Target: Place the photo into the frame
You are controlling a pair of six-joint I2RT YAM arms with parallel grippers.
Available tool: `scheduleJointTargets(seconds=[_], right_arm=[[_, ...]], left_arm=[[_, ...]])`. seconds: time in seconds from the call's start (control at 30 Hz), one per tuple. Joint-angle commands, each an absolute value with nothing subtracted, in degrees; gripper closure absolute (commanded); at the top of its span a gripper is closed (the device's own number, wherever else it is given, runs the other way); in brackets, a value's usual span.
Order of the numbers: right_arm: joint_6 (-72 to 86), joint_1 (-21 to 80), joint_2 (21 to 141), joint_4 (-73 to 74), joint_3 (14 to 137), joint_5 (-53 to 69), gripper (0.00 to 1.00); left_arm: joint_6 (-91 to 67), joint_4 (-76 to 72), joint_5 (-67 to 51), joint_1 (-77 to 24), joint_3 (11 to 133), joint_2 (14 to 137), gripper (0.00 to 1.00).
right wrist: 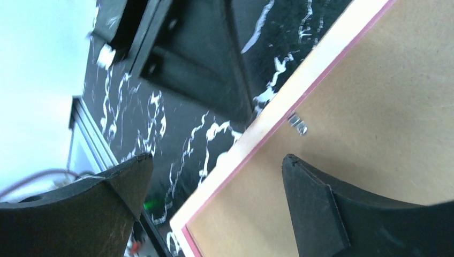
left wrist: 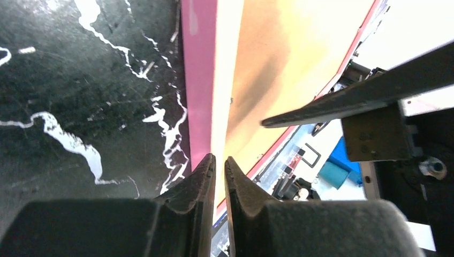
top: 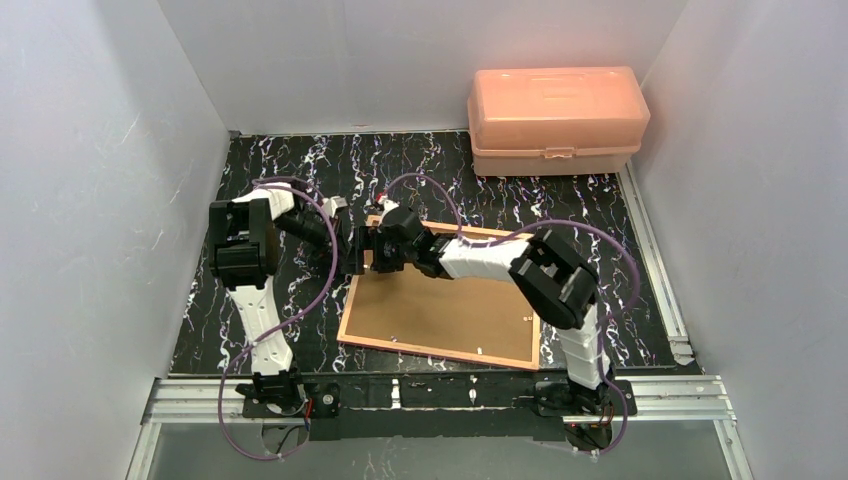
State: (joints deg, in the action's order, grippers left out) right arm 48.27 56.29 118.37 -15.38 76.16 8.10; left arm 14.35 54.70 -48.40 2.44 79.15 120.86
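Left gripper (left wrist: 219,170), fingers nearly together, pinches the left rim of the thin pink-and-tan rectangular frame (left wrist: 199,80) lying back-up on the black marbled table (top: 560,200); only its wrist view shows this. Right gripper (right wrist: 217,160), jaws wide, empty, hovers over the frame's far-left corner.

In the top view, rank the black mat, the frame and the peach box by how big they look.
1. Mat, largest.
2. Frame, partly covered.
3. Box, smallest, but only slightly under the frame; it sits farther back and stands taller, so that gap is unsure.
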Motion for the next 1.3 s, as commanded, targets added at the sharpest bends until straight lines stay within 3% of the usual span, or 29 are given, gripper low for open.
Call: scheduleJointTargets(seconds=[0.0, 0.17, 0.37, 0.57, 0.93, 1.03, 1.1, 1.27], right_arm=[[24.73, 56.87, 106.63, 0.09, 78.32, 10.91, 0.01], [11.40, 60.29, 93.28, 13.64, 69.95, 7.79, 0.09], [9.03, 68.26, 84.66, 18.76, 60.31, 4.32, 0.16], [7.07, 72.32, 86.13, 18.83, 56.10, 2.30, 0.24], [7.05, 77.31, 86.18, 16.99, 52.51, -4.73, 0.29], [7.46, 78.01, 87.05, 17.17, 52.57, -7.83, 0.34], [7.37, 78.43, 87.83, 17.61, 53.17, -8.90, 0.36], [6.95, 79.37, 88.76, 18.23, 54.48, -11.77, 0.49]], left_arm=[[17.58, 61.40, -48.69, 3.77, 83.24, 114.49, 0.88], [20.69, 66.81, -47.42, 5.11, 85.97, 111.45, 0.84], [28.02, 72.58, -47.22, 5.77, 86.58, 104.48, 0.79], [31.90, 75.76, -45.57, 6.38, 86.46, 96.03, 0.76], [33.00, 78.27, -45.93, 8.00, 85.15, 91.20, 0.75], [33.45, 77.99, -46.19, 8.00, 84.61, 90.19, 0.72], [34.30, 77.92, -46.08, 8.00, 84.32, 89.57, 0.64], [35.04, 77.40, -45.57, 8.00, 83.82, 87.58, 0.62]])
